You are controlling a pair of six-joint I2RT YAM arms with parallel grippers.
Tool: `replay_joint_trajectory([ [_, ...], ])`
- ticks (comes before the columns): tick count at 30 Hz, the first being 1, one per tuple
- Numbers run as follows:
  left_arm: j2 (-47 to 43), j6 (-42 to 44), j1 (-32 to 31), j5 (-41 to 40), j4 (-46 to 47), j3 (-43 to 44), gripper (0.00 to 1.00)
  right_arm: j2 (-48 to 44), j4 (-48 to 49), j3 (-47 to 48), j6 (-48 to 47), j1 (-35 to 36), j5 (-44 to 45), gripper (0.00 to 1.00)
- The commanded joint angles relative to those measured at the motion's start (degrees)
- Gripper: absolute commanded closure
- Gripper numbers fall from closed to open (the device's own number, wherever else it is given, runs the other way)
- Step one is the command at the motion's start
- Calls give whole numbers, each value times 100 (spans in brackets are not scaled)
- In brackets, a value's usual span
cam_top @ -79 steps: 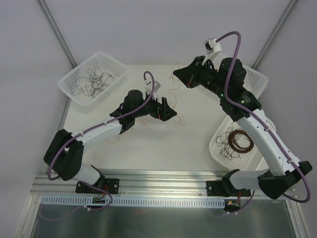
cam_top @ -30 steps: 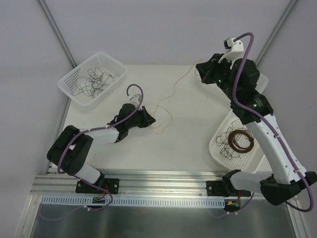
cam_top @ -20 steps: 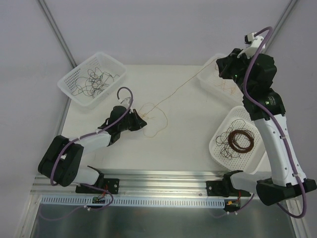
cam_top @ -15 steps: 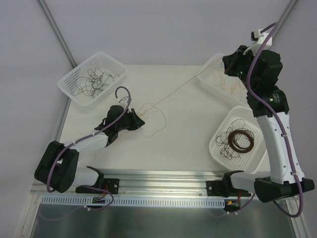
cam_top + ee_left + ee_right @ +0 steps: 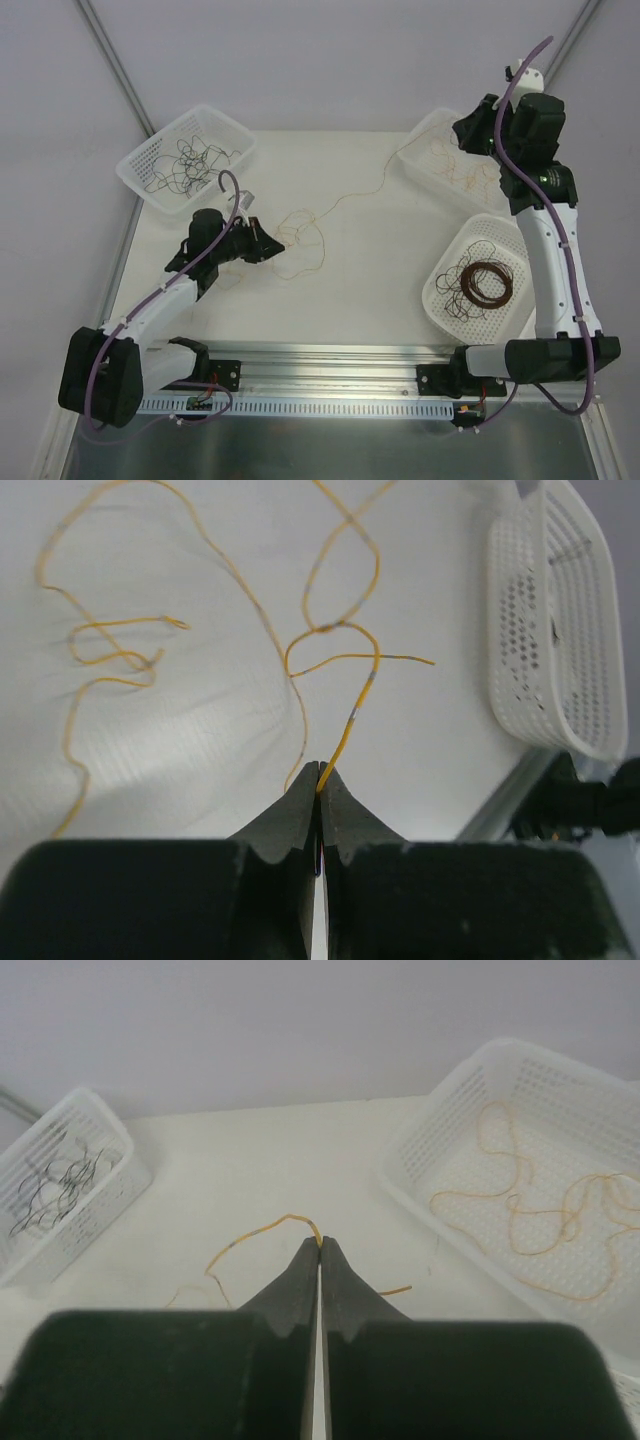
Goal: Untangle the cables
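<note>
Both grippers pinch yellow cable (image 5: pixel 346 730)
Left gripper (image 5: pixel 320 772) closed tight on a strand end, well left of the far basket (image 5: pixel 440 1120); right gripper (image 5: pixel 320 1243) likewise clamped, beside that basket.

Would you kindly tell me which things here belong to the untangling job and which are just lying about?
Belonging to the job: yellow cable pinched in the left fingers and right fingers; black cables in the far-left basket; yellow cables in the far-right basket; loose brown cables.

Lying about: neat brown ring of wire; metal rail.
</note>
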Motion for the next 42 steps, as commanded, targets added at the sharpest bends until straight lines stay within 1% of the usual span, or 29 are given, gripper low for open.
replay_joint_trajectory([
  [1,5,323,-9,1965,-70,541,100,236,75,-231,101,226,-1182,99],
  [3,-21,480,-1,2169,-149,726,100,263,32,-372,23,420,-1071,99],
  [4,-64,560,-9,1891,-411,761,100,254,23,-529,5,491,-1026,99],
  [5,-82,656,-1,1575,-639,805,100,220,41,-583,-39,483,-1008,99],
  [6,-65,840,43,1267,-868,928,100,202,-55,-610,-117,483,-790,99],
  [7,-47,859,87,559,-1375,981,100,193,-134,-566,-205,465,-640,99],
  [9,-38,738,253,-113,-1826,1104,100,149,-292,-479,-398,395,-385,99],
  [10,-56,632,489,-725,-2133,1122,100,123,-380,-461,-426,290,-358,99],
  [13,-214,315,991,-1249,-2408,1192,100,-27,-469,-531,-452,53,-261,99],
  [17,-250,139,1203,-1977,-2873,1561,100,-237,-539,-662,-417,-316,-191,99],
  [20,-127,278,1343,-2558,-3225,1912,100,-369,-522,-663,-329,-676,-287,99],
  [21,-100,323,1379,-2908,-3443,2061,100,-387,-522,-619,-303,-852,-340,99],
  [23,-30,454,1432,-3060,-3568,2194,100,-387,-495,-540,-268,-958,-497,99],
  [24,-12,585,1432,-3269,-3647,2290,100,-396,-495,-427,-285,-967,-568,99],
  [26,40,639,1476,-3499,-3744,2379,100,-335,-495,-355,-329,-976,-516,99],
  [28,49,605,1694,-3448,-3832,2467,100,-282,-530,-259,-338,-1064,-437,99],
  [31,84,631,1749,-3272,-3850,2537,100,-255,-469,-232,-250,-1248,-533,99],
  [34,233,736,1792,-3333,-3893,2563,100,-212,-443,-127,-250,-1380,-524,99],
  [37,322,842,1801,-2965,-3946,2634,100,-63,-320,128,-137,-1407,-963,99],
  [38,339,833,1792,-2607,-3929,2643,100,-10,-285,268,-84,-1407,-1103,99],
  [39,357,842,1801,-2429,-3920,2669,100,69,-206,312,-22,-1398,-1253,99],
  [41,480,885,1792,-2043,-3903,2713,100,122,-92,383,84,-1407,-1263,99],
  [42,541,903,1792,-1623,-3876,2730,100,149,5,488,93,-1407,-1254,99],
])
